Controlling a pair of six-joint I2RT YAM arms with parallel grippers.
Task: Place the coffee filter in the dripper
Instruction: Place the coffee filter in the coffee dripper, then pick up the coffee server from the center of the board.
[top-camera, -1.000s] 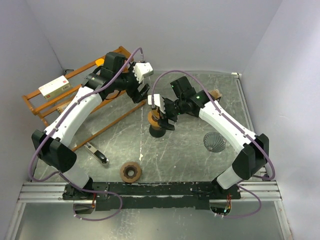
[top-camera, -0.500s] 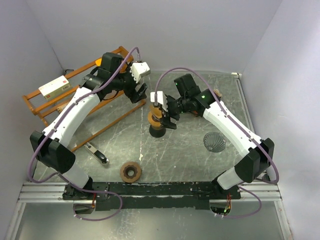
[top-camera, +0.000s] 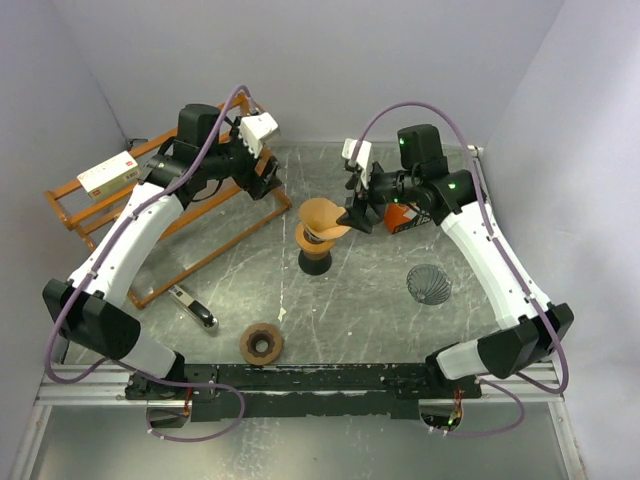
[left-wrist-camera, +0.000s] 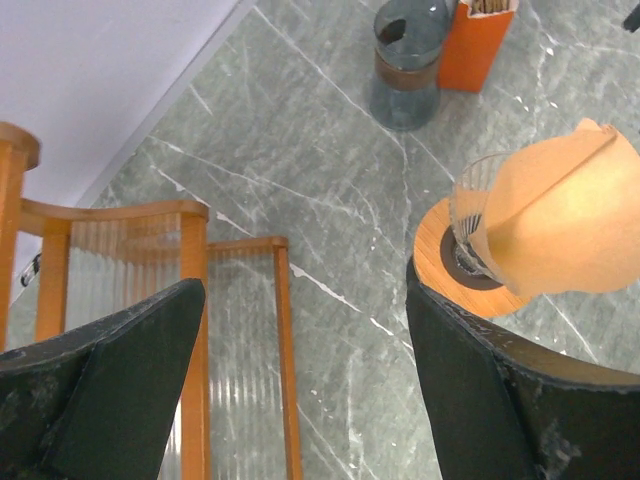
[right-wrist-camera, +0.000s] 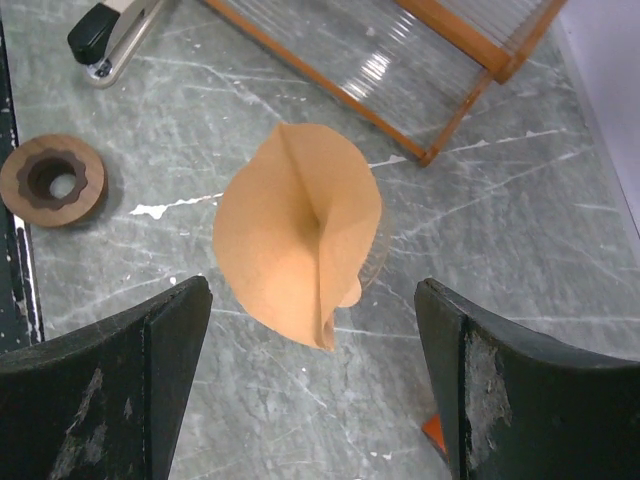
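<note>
While both grippers stand spread wide with nothing between their fingers, the coffee filter (top-camera: 325, 216) sits in the dripper (top-camera: 316, 247) near the middle of the table (top-camera: 360, 300). It is an open brown paper cone with its point down in the glass and its mouth flaring well past the rim. It leans a little, and whether it is seated all the way down is hard to judge from these angles. The right gripper (top-camera: 357, 208) hangs at about 2 o'clock from the filter in the top view. In its wrist view the paper (right-wrist-camera: 297, 230) lies between the two dark fingers (right-wrist-camera: 130, 370), apart from both. The left gripper (top-camera: 262, 178) is at about 10 o'clock from the dripper, over the end of the wooden rack (top-camera: 150, 205), touching nothing. In its wrist view the filter (left-wrist-camera: 560, 215) and the dripper's wooden collar (left-wrist-camera: 438, 268) show just beyond the right-hand finger (left-wrist-camera: 500, 390). An orange box (top-camera: 398, 217) stands at 3 o'clock from the dripper, behind the right gripper, with a glass carafe (left-wrist-camera: 408, 60) just beside it. A brown ring (top-camera: 261, 343) lies at about 7 o'clock, and a wire mesh cone (top-camera: 429, 284) at about 4 o'clock.
</note>
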